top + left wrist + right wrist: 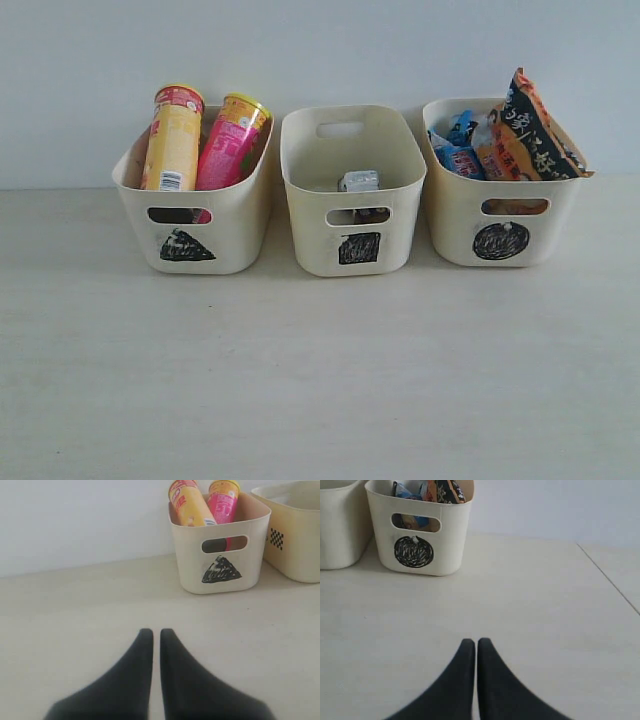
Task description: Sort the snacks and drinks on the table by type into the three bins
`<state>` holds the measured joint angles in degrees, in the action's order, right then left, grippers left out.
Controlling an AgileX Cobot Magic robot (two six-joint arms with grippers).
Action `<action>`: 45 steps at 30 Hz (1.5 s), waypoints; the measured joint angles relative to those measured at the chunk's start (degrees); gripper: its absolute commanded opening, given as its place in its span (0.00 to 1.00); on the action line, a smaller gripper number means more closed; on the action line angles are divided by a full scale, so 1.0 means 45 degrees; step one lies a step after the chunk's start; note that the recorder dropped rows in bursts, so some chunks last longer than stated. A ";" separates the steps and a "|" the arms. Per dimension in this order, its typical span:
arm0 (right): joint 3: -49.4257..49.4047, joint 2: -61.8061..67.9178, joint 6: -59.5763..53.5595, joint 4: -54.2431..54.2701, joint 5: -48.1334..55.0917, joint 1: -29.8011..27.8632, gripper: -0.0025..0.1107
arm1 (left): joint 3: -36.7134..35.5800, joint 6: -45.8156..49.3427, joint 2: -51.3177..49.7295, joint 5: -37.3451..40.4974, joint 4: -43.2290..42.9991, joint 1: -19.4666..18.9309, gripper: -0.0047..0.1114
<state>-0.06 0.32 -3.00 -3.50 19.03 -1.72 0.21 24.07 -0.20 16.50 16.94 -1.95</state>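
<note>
Sorting looks done: chip cans (173,140) in the triangle bin (135,205), a carton (358,181) in the square bin (300,225), noodle packets (535,130) in the circle bin (450,220). Left end effector (156,632) and right end effector (476,642) pinched narrow, empty, above the surface (320,380).

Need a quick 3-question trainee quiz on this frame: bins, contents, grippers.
1. True or false: the yellow can and the pink can are both in the triangle bin.
2. Where are the noodle packets?
3. The left gripper and the right gripper are: A) both shut and empty; B) both wide open; C) both shut on a carton.

Key: 1 true. 2 in the circle bin. 3 A.
</note>
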 measured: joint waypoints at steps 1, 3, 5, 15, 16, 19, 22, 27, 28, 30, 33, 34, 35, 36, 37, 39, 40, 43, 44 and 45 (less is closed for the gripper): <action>0.0000 0.0000 -0.0030 0.0319 0.0027 0.0000 0.02 | 0.0000 0.0000 0.0000 0.0000 0.0000 0.0000 0.08; 0.0000 0.0000 -0.0093 0.0955 0.0027 0.0000 0.02 | 0.0000 0.0000 0.0000 0.0000 0.0000 0.0000 0.08; 0.0000 0.0000 -0.0093 0.1276 0.0027 0.0000 0.02 | 0.0000 0.0000 0.0000 0.0000 0.0000 0.0000 0.08; 0.0000 0.0000 -0.0189 0.1481 0.0047 0.0000 0.02 | 0.0000 0.0000 0.0000 0.0000 0.0000 0.0000 0.08; 0.0000 0.0000 -0.0189 0.1481 0.0047 0.0000 0.02 | 0.0000 0.0000 0.0000 0.0000 0.0000 0.0000 0.08; 0.0000 0.0000 -0.0189 0.1481 0.0047 0.0000 0.02 | 0.0000 0.0000 0.0000 0.0000 0.0000 0.0000 0.08; 0.0000 0.0000 -0.0189 0.1481 0.0047 0.0000 0.02 | 0.0000 0.0000 0.0000 0.0000 0.0000 0.0000 0.08; 0.0000 0.0000 -0.0189 0.1500 0.0074 0.0000 0.02 | 0.0000 0.0000 0.0000 0.0000 0.0000 0.0000 0.08; 0.0000 0.0000 -0.0189 0.1500 0.0074 0.0000 0.02 | 0.0000 0.0000 0.0000 0.0000 0.0000 0.0000 0.08; 0.0000 0.0000 -0.0189 0.1500 0.0074 0.0000 0.02 | 0.0000 0.0000 0.0000 0.0000 0.0000 0.0000 0.08; 0.0000 0.0000 -0.0189 0.1500 0.0074 0.0000 0.02 | 0.0000 0.0000 0.0000 0.0000 0.0000 0.0000 0.08; 0.0000 0.0000 -0.0189 0.1500 0.0074 0.0000 0.02 | 0.0000 0.0000 0.0000 0.0000 0.0000 0.0000 0.08; 0.0000 0.0000 -0.0189 0.1511 0.0074 0.0000 0.02 | 0.0000 0.0000 0.0000 0.0000 0.0000 0.0000 0.08; 0.0000 0.0000 -0.0189 0.1531 0.0074 0.0000 0.02 | 0.0000 0.0000 0.0000 0.0000 -0.0066 0.0000 0.08; 0.0000 0.0000 -0.0189 0.1531 0.0074 0.0000 0.02 | 0.0000 0.0000 0.0000 0.0000 -0.0199 0.0000 0.08; 0.0000 0.0000 -0.0189 0.1531 0.0074 0.0000 0.02 | 0.0000 0.0000 0.0000 0.0000 -0.0928 0.0000 0.08; 0.0000 0.0000 -0.0189 0.1531 0.0074 0.0000 0.02 | 0.0000 0.0000 0.0000 0.0000 -0.1243 0.0000 0.08; 0.0000 0.0000 -0.0189 0.1531 0.0074 0.0000 0.02 | 0.0000 -0.0044 0.0000 0.0000 -0.1879 0.0000 0.08; 0.0000 0.0000 -0.0189 0.1531 0.0074 0.0000 0.02 | 0.0000 -0.0257 0.0000 0.0000 -0.1971 0.0000 0.08; 0.0000 0.0000 -0.0189 0.1531 0.0074 0.0000 0.02 | 0.0000 -0.0696 0.0000 0.0000 -0.2056 0.0000 0.08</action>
<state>-0.06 0.32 -3.85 3.39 19.36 -1.72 0.21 20.94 -0.20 16.50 7.68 -1.95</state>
